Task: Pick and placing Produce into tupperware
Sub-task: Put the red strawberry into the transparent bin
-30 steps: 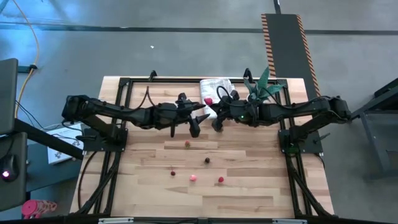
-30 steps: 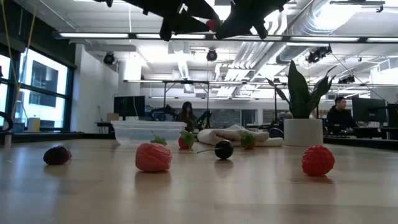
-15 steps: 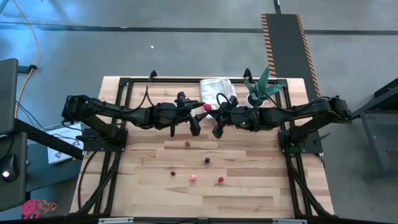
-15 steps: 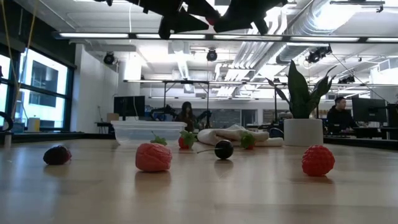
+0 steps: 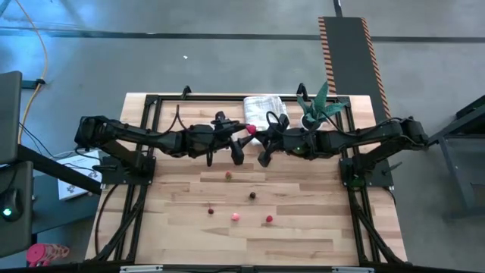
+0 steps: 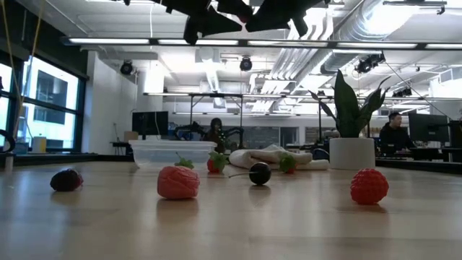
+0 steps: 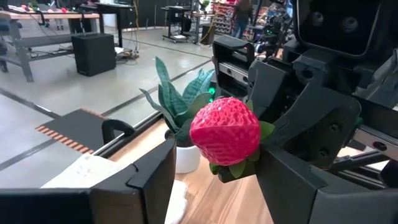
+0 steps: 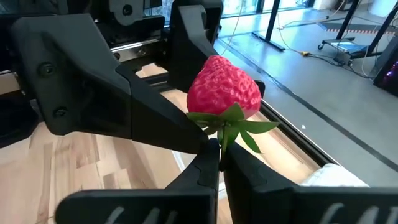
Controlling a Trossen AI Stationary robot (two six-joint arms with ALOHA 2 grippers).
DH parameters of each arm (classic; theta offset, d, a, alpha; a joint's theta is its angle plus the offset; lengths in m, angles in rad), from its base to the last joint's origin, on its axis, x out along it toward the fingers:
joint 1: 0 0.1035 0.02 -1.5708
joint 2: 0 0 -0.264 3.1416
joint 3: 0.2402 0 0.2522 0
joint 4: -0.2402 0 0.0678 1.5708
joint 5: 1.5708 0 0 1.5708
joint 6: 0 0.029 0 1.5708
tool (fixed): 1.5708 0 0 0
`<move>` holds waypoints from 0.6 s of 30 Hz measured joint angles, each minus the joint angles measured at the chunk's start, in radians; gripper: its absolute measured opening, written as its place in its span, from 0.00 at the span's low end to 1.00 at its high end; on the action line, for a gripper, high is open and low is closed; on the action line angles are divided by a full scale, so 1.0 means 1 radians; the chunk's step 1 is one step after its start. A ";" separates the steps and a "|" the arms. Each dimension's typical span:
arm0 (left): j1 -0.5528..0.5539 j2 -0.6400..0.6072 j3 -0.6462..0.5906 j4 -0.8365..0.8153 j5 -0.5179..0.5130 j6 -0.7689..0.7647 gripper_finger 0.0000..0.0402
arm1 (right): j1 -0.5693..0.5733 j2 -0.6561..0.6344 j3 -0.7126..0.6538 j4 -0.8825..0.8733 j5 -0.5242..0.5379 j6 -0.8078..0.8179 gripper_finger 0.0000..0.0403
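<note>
A red strawberry (image 5: 251, 130) with a green leaf cap hangs in the air above the table's far middle. My right gripper (image 8: 219, 149), reaching in from the table's right, is shut on it. My left gripper (image 7: 217, 155) comes from the left and is open, with one finger on each side of the berry. The tupperware (image 6: 172, 153), a clear shallow tub, stands on the table beside the white cloth (image 6: 271, 157). More produce lies loose on the wood: strawberries, a cherry (image 6: 260, 173), a raspberry (image 6: 369, 186) and a dark berry (image 6: 66, 179). My right gripper pinches the strawberry's green stalk (image 8: 222, 129), just under the leaf cap, between its two fingertips. The fingers come roughly level from the table's right. The berry sticks out beyond the fingertips, clear of the table. My left gripper: I cannot tell whether its fingers (image 7: 149, 180) touch the berry.
A potted plant (image 5: 318, 106) stands at the far right next to the folded white cloth (image 5: 265, 108). Several small fruits (image 5: 236, 217) are scattered over the middle of the table. A dark frame (image 5: 151, 102) runs round the tabletop.
My right gripper has carried the strawberry a little toward the table's near edge, off the white cloth and in between my left gripper's fingers. The berry has stayed in the air.
</note>
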 joint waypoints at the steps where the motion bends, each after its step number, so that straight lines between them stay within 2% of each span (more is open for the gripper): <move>1: 0.000 0.000 0.000 0.000 0.001 0.000 0.48 | 0.002 0.000 0.000 0.000 0.000 0.000 0.00; 18: -0.001 0.002 0.000 0.003 0.041 0.003 0.07 | 0.002 0.000 0.000 0.005 0.001 -0.008 0.00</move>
